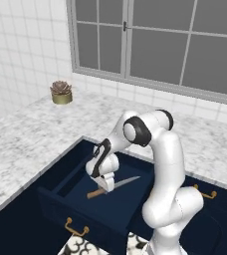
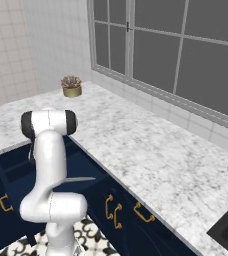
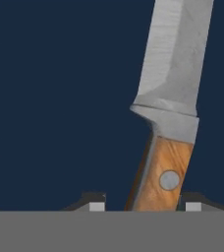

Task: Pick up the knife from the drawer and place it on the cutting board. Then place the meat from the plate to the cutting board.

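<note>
1. Counting one knife, we are seeing it lying flat on the floor of the one open drawer.
2. Looking at the knife closely, we are noting a warm brown wooden handle with a round grey rivet, a pale metal collar, and a slim matte silver-grey blade narrowing to a point.
3. Our one claw is reaching down into the drawer, its two dark fingertips standing either side of the handle. We cannot tell whether they are gripping it yet.
4. The drawer is a shallow, dark navy box with a smooth inside and one curved brass pull on its front.
5. The bench is speckled white-grey marble, carrying one small potted succulent in a gold pot.
</note>
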Motion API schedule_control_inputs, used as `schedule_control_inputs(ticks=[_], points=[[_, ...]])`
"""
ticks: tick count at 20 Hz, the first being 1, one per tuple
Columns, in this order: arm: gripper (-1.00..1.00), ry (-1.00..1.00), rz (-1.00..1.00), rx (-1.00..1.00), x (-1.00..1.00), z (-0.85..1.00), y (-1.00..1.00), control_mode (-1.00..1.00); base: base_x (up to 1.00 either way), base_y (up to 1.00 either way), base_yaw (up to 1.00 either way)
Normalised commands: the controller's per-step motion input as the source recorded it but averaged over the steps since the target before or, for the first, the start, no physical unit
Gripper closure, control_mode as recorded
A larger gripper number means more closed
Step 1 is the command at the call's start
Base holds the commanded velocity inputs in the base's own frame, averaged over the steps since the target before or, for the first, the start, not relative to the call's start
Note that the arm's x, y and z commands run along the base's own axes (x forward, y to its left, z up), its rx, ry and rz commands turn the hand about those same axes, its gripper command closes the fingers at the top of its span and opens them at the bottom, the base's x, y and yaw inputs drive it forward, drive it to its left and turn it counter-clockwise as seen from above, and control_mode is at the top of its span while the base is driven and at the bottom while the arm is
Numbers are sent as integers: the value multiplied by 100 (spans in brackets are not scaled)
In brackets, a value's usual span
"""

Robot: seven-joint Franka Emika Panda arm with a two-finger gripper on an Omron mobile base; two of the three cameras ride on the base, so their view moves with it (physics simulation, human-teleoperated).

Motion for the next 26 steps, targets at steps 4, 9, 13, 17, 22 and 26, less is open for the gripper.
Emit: schedule_control_inputs(ticks=[4, 9, 13, 17, 22, 26], points=[[-100, -6, 0, 0, -11, -57, 2, -100, 0, 0, 0], [-100, -22, 0, 0, -32, -66, 0, -100, 0, 0, 0], [-100, -24, 0, 0, -31, -71, 0, -100, 0, 0, 0], [100, -4, 0, 0, -5, -76, 0, -100, 0, 0, 0], [100, 4, 0, 0, 0, -41, 0, -100, 0, 0, 0], [100, 5, 0, 0, -31, 0, 13, -100, 0, 0, 0]])
